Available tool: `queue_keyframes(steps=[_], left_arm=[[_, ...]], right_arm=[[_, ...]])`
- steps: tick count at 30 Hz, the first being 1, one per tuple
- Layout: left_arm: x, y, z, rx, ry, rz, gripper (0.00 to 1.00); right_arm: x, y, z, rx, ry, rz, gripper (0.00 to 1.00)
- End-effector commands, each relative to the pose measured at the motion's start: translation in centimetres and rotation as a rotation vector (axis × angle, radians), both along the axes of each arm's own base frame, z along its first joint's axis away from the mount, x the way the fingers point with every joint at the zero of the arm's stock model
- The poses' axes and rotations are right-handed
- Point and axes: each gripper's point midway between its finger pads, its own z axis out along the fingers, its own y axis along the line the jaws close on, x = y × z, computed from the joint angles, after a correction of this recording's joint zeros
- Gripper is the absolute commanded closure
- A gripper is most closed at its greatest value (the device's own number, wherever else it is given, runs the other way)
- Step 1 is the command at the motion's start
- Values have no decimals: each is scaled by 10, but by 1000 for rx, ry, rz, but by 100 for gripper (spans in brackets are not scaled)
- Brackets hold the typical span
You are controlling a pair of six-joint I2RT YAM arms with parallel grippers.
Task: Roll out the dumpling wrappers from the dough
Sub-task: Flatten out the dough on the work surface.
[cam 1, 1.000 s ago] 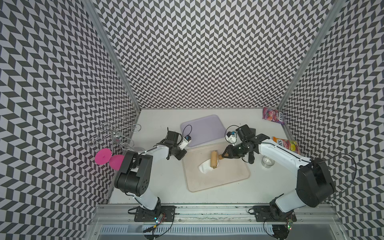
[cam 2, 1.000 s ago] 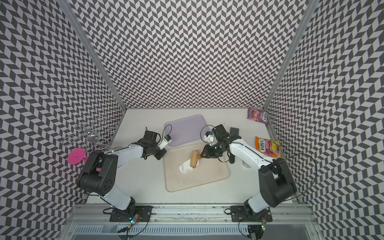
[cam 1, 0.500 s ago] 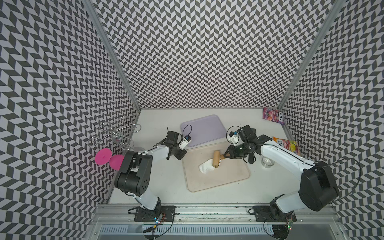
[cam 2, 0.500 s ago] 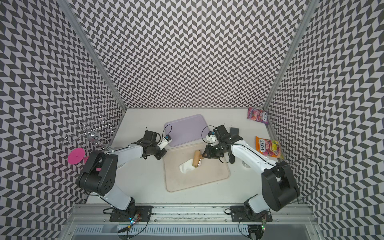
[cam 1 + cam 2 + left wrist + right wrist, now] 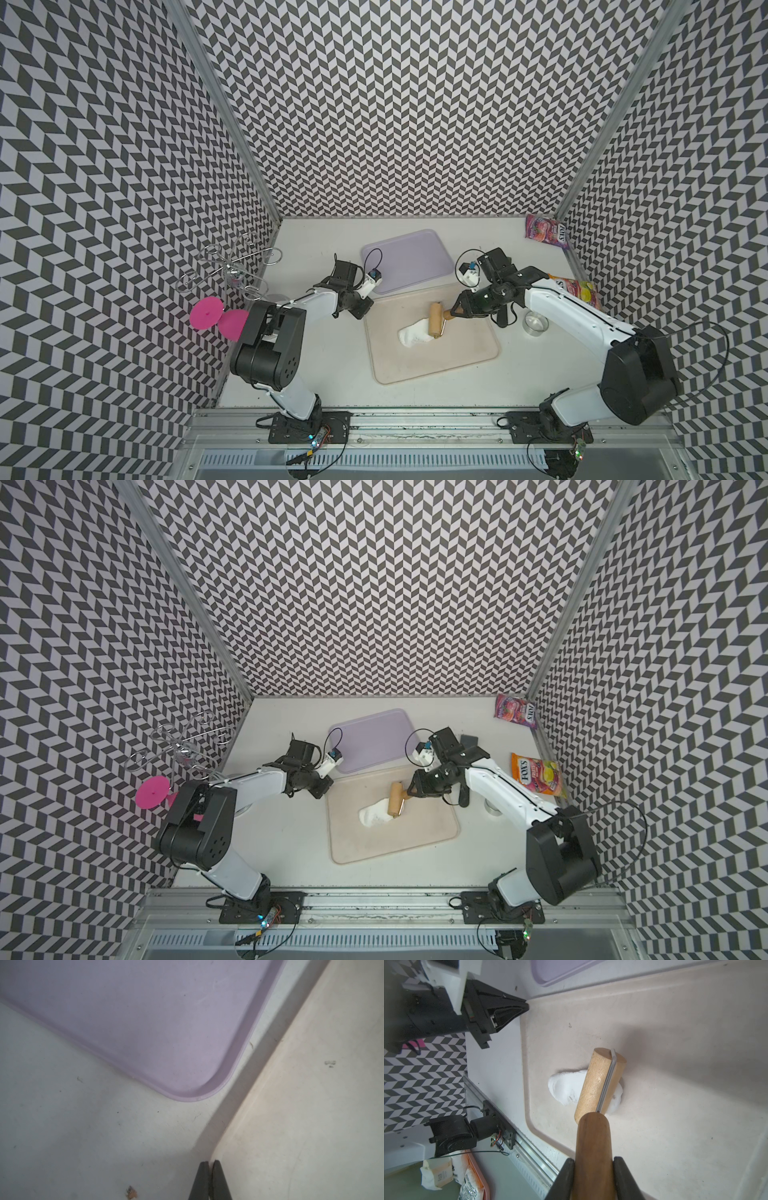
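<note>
Right end effector [image 5: 593, 1159] pinching the roller handle [image 5: 592, 1140]: I have drawn the roller [image 5: 598, 1082] back over the dough [image 5: 413, 343], baring a longer tongue on the beige tray [image 5: 457, 361], not yet round. My left end effector [image 5: 209, 1163], pressed together, sits at its corner.

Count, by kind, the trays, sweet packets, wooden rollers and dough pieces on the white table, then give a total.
Trays: 2, lavender plastic tray, beige plastic tray
Sweet packets: 2, purple-pink printed sweet packet, orange printed sweet packet
Rollers: 1, light wooden roller
Dough pieces: 1, soft white dough lump
Total: 6
</note>
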Motion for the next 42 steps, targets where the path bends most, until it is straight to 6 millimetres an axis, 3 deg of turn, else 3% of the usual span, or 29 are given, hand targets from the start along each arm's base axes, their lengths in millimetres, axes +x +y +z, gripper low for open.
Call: queue_keyframes(steps=[1, 7, 17, 20, 27, 36, 42], left_arm=[[-43, 26, -44, 143, 199, 37, 100], [-42, 24, -43, 138, 193, 43, 100], [-44, 25, -45, 137, 199, 50, 100], [-44, 24, -44, 136, 198, 51, 100], [-43, 25, -42, 138, 190, 54, 100], [-41, 28, -42, 138, 186, 61, 100], [-40, 30, -42, 138, 185, 67, 100]], right_arm=[[-9, 33, 53, 135, -103, 121, 100], [-26, 71, 57, 138, -126, 229, 100], [-44, 129, 20, 112, -58, 314, 100], [-42, 136, 9, 89, -46, 304, 100], [-27, 107, -26, -87, -19, 202, 100], [-5, 46, -24, -184, -33, 89, 100], [0, 20, -15, -211, -48, 41, 100]])
